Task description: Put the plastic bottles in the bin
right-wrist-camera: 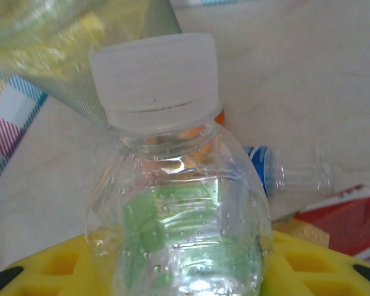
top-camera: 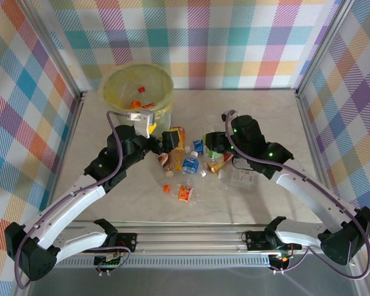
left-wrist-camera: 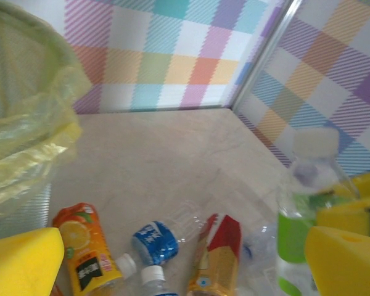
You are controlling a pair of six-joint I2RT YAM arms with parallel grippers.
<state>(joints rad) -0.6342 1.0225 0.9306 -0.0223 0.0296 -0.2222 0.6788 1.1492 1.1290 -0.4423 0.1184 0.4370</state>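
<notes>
Far L: bin [top-camera: 137,92] at back of table [top-camera: 265,123], yellow bag [left-wrist-camera: 31,142] folded over rim, a few orange bits already inside.

Just beside bin, near-R side: L gripper [top-camera: 160,132], jaws wide, nothing between pads [left-wrist-camera: 21,259].

Mid-table: pile [top-camera: 188,163] of bottles, incl. orange bottle [left-wrist-camera: 86,253], blue bottle [left-wrist-camera: 154,242], crushed red one [left-wrist-camera: 216,259], loose cap [top-camera: 167,189] nearer front.

R edge of pile: R gripper [top-camera: 216,149], jaws clamped on green bottle [right-wrist-camera: 172,203]. White cap up, droplets inside, fingers [right-wrist-camera: 314,265] high on body. Already off table.

Likely step: pass bottle to L gripper, then to bin. Most of pile not yet binned, so prob. early-mid task.

Risks from here:
1. Slip or tip-out mid-swing. Cause: thin crushable plastic, high hold, most of body below fingers.
2. Arm-to-arm knock. Cause: L gripper open and moving in to take bottle, on the direct line to bin; needs L and R to meet cleanly for handover.
3. Scattered pile, 1 or 2 bottles rolled out of reach. Cause: low carry dragging neighbours.
4. Bounce back out. Cause: release short of rim or onto loose bag fold.
</notes>
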